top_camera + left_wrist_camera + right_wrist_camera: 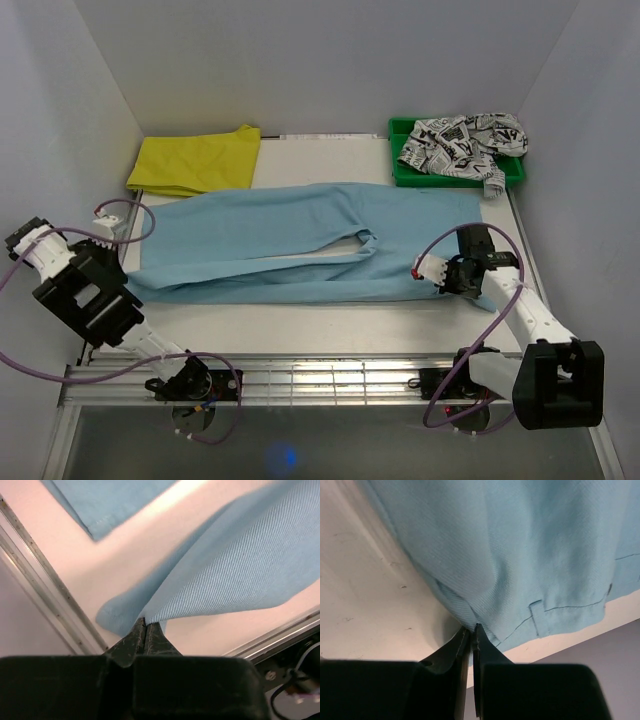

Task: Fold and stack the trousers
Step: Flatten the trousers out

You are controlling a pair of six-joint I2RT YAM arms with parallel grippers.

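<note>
left gripper [147, 626] is clamped shut on a leg end of the trousers [300, 240], right gripper [471, 629] clamped shut on the waist edge. trousers lie spread flat between the two, reaching away from each. no fold looks made yet; folding and stacking both remain.

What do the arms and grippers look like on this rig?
Left arm and right arm: white links, chunky black joint housings, looped purple cables. Left gripper and right gripper: black, tapered two-finger wedges. No markings visible.
</note>
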